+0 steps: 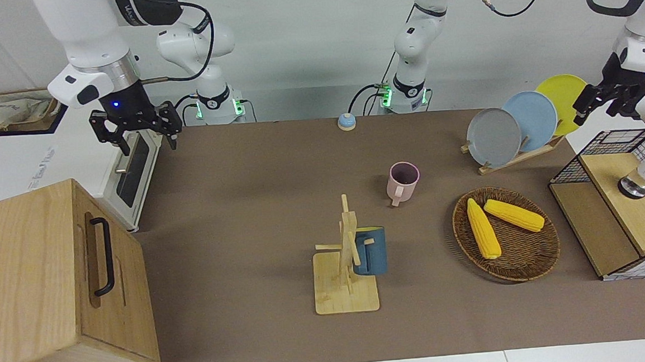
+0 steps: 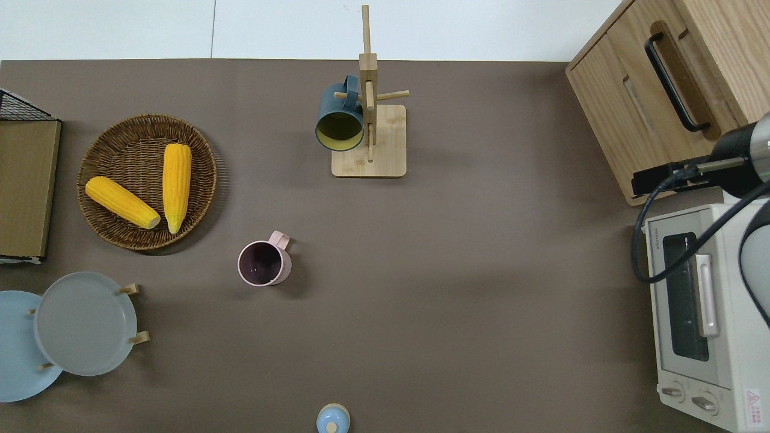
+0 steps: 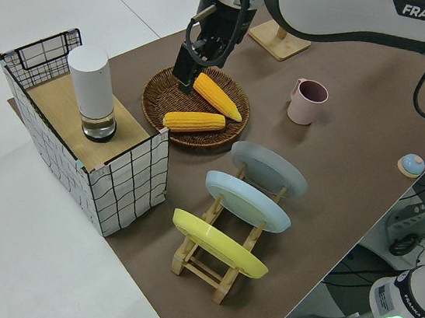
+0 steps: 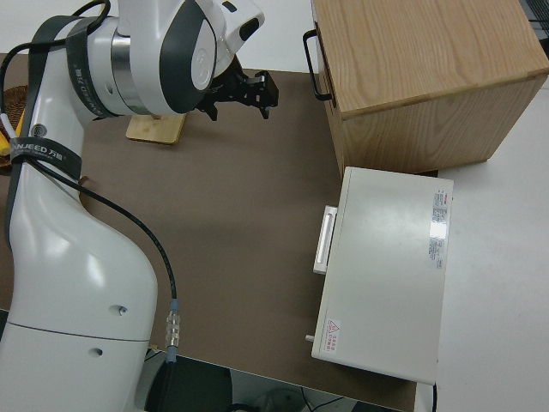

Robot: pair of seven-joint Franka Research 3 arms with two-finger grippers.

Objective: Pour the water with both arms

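My left gripper [image 1: 598,111] is open and empty, up in the air at the left arm's end of the table; it also shows in the left side view [image 3: 196,63] but is out of the overhead view. A white cylinder bottle [image 3: 92,92] stands on the wooden box inside the wire crate [image 3: 126,187]. A pink mug [image 1: 402,180] stands upright mid-table and shows in the overhead view [image 2: 263,263]. A dark blue mug [image 1: 370,251] hangs on a wooden mug tree [image 1: 347,291]. My right gripper [image 1: 136,132] is open and parked.
A rack with three plates [image 1: 512,130] and a wicker basket [image 1: 529,260] with two corn cobs stand near the wire crate. A wooden cabinet [image 1: 48,281] and a white toaster oven [image 1: 131,170] stand at the right arm's end. A blue bell [image 1: 346,122] sits near the robots.
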